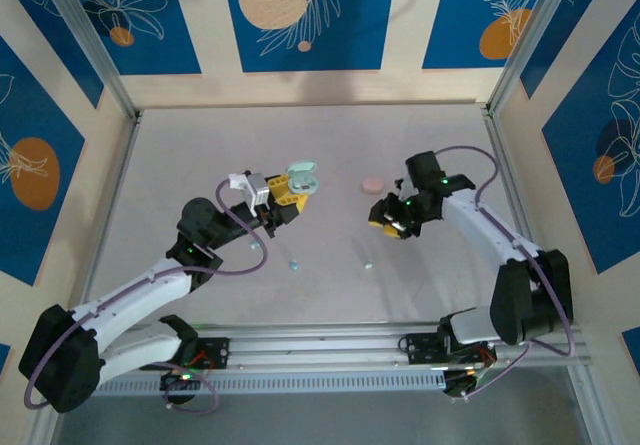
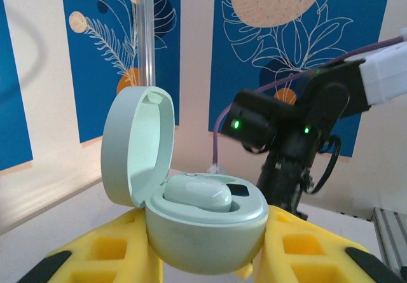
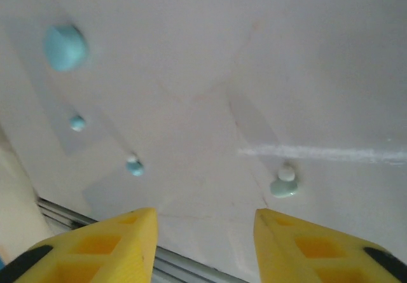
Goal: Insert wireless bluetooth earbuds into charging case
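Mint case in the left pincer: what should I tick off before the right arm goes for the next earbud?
1. Mint case clamped in the left pincer: ok.
2. Lid swung open: ok.
3. Seated earbud lying in the case: ok.
4. Room beside it for a second one: cannot tell.
5. Right pincer open and empty: ok.
6. Loose mint earbud lying free on the table: ok.

Right gripper (image 3: pixel 205 218) fingers stood apart, empty, mint earbud (image 3: pixel 283 184) lay on table (image 3: pixel 318 73), near blue earbud (image 3: pixel 135 166) and far blue earbud (image 3: pixel 77 123) left, bigger blue blob (image 3: pixel 65 46) beyond.
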`<state>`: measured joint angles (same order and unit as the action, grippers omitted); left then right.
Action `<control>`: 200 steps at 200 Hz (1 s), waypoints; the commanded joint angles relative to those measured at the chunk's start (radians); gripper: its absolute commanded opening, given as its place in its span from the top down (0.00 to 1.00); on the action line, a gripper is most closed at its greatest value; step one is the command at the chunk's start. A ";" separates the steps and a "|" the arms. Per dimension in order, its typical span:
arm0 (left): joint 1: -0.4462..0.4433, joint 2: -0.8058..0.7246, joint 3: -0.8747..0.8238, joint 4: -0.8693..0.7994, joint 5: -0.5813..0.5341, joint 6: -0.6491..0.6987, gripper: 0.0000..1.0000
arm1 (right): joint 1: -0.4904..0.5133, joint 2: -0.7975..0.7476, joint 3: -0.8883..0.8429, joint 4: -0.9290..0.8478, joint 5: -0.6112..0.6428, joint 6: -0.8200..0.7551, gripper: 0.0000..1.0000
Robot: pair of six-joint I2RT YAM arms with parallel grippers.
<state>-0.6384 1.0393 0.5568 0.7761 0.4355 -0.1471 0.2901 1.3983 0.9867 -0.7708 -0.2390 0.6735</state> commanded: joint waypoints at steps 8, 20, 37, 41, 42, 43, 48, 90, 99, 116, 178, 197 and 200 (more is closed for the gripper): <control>-0.007 -0.030 -0.010 0.004 -0.015 0.015 0.73 | 0.060 0.060 -0.061 0.019 -0.015 0.040 0.48; -0.006 -0.032 -0.012 0.005 -0.015 0.015 0.73 | 0.073 0.082 -0.083 0.040 0.009 0.067 0.47; -0.007 -0.033 -0.016 0.004 -0.016 0.015 0.73 | 0.099 0.105 -0.113 0.092 0.039 0.097 0.47; -0.007 -0.033 -0.016 0.006 -0.016 0.015 0.73 | 0.106 0.112 -0.117 0.099 0.051 0.102 0.47; -0.007 -0.033 -0.015 0.006 -0.016 0.016 0.73 | 0.108 0.113 -0.118 0.101 0.055 0.102 0.47; -0.007 -0.033 -0.016 0.006 -0.016 0.016 0.73 | 0.109 0.114 -0.118 0.103 0.058 0.104 0.47; -0.007 -0.032 -0.018 0.008 -0.015 0.015 0.73 | 0.115 0.122 -0.121 0.114 0.071 0.108 0.47; -0.007 -0.037 -0.019 0.003 -0.018 0.017 0.73 | 0.129 0.169 -0.155 0.174 0.113 0.129 0.48; -0.007 -0.038 -0.018 0.003 -0.018 0.017 0.73 | 0.130 0.176 -0.165 0.191 0.108 0.131 0.48; -0.007 -0.036 -0.018 0.003 -0.018 0.015 0.73 | 0.133 0.189 -0.170 0.201 0.105 0.127 0.48; -0.007 -0.016 -0.011 0.014 -0.011 0.007 0.73 | 0.167 0.200 -0.170 0.208 0.057 0.130 0.53; -0.007 -0.013 -0.012 0.020 -0.009 0.001 0.73 | 0.184 0.210 -0.166 0.208 0.045 0.135 0.52; -0.007 -0.013 -0.012 0.021 -0.010 0.002 0.73 | 0.187 0.212 -0.165 0.208 0.042 0.136 0.53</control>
<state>-0.6380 1.0241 0.5430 0.7658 0.4316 -0.1474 0.4435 1.5875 0.8207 -0.5682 -0.1444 0.7906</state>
